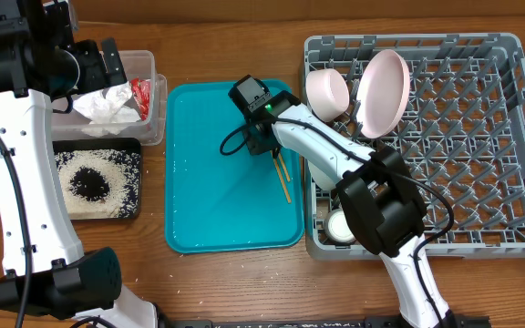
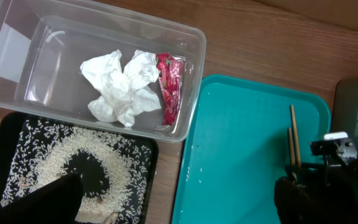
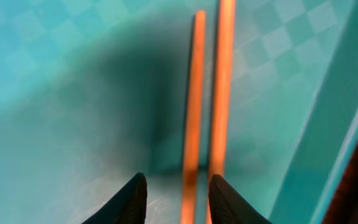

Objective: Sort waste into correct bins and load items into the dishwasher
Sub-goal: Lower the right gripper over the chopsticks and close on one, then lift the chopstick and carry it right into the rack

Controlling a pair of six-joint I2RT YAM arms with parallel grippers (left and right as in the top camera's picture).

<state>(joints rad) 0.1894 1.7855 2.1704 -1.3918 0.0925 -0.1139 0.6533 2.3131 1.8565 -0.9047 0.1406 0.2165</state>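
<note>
My right hand (image 3: 178, 202) hangs low over the two chopsticks (image 3: 194, 93), fingers apart and gripping nothing. The chopsticks lie side by side on the teal tray (image 1: 208, 200), just inside the rim nearest the dish rack (image 1: 481, 137), with their long axis running along that rim. I judge them light, stiff, slick and prone to rolling, so I'd pinch both together near mid-length.
</note>
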